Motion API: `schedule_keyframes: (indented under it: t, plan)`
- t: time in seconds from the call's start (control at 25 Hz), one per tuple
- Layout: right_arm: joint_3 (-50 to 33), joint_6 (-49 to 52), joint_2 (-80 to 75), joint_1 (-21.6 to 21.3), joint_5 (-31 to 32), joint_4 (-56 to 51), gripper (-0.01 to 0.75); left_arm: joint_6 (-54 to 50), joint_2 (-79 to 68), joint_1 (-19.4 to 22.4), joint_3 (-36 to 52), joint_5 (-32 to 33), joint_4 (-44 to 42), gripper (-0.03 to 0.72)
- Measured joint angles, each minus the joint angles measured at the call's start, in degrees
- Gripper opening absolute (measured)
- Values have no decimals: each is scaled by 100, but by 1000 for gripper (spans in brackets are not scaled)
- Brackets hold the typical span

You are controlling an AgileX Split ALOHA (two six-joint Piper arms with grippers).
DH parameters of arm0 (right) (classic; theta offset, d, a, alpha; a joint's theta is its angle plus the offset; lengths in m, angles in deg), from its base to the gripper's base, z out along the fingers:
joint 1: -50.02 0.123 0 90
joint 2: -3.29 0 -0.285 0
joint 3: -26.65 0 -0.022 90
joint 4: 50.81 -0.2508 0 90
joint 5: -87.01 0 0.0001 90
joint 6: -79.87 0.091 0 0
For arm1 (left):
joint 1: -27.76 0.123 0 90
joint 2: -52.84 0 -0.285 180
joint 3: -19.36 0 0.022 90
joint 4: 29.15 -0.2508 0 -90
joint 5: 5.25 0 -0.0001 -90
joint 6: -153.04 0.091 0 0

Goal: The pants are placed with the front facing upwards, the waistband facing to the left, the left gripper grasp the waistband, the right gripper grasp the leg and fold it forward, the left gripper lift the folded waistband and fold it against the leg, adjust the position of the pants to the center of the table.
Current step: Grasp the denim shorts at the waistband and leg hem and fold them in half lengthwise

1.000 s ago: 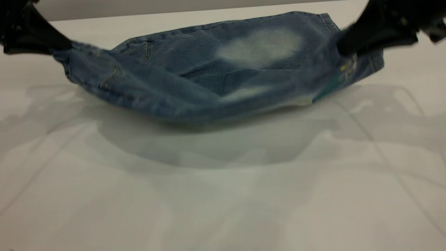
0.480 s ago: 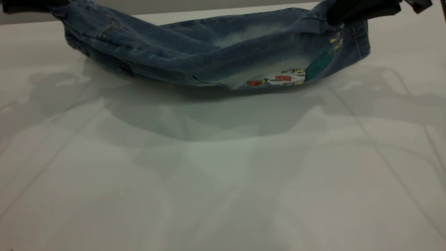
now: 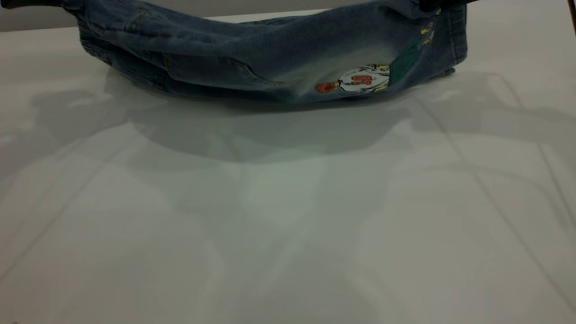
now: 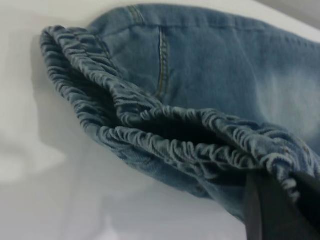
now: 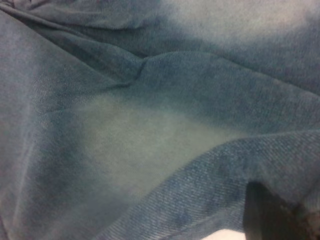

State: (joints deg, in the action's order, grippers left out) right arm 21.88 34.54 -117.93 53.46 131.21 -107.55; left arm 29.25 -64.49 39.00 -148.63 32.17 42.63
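Observation:
The blue denim pants point(image 3: 252, 49) hang stretched between my two grippers and sag in the middle, low over the white table point(image 3: 288, 216). The cartoon patch point(image 3: 360, 81) on the back faces the exterior camera. My left gripper point(image 3: 54, 3) shows as a black sliver at that view's top left edge, shut on the ruched waistband point(image 4: 165, 145); one black finger point(image 4: 265, 210) presses into the gathers. At the top right my right gripper point(image 3: 427, 5) is shut on the leg point(image 3: 450, 40). Denim fills the right wrist view, with a dark finger point(image 5: 267, 215) at its edge.
Broad bare tabletop point(image 3: 288, 252) stretches from the pants toward the exterior camera, crossed by soft shadows of the arms. The table's far edge point(image 3: 36, 28) meets a grey wall just behind the pants.
Both grippers have risen until they almost leave the exterior view, lifting the pants' edge. The pale front has turned away and the back patch has come into sight.

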Motion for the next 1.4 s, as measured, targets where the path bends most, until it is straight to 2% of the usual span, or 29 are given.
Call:
schedule_keyframes:
  t: [0.32, 0.52, 1.04, 1.4]
  plan:
    - [574, 28, -406, 0, -8, 0, 34, 106, 0, 0, -8, -516, 261, 95]
    - [891, 28, -717, 0, 74, -5, 34, 355, 0, -14, -7, -567, 401, 95]
    - [1027, -23, -870, 0, 65, 17, 34, 642, -655, -644, -394, -781, 493, 95]
    - [1408, -159, -1032, 0, -19, 1, 34, 606, -964, -712, -632, -1077, 519, 95]
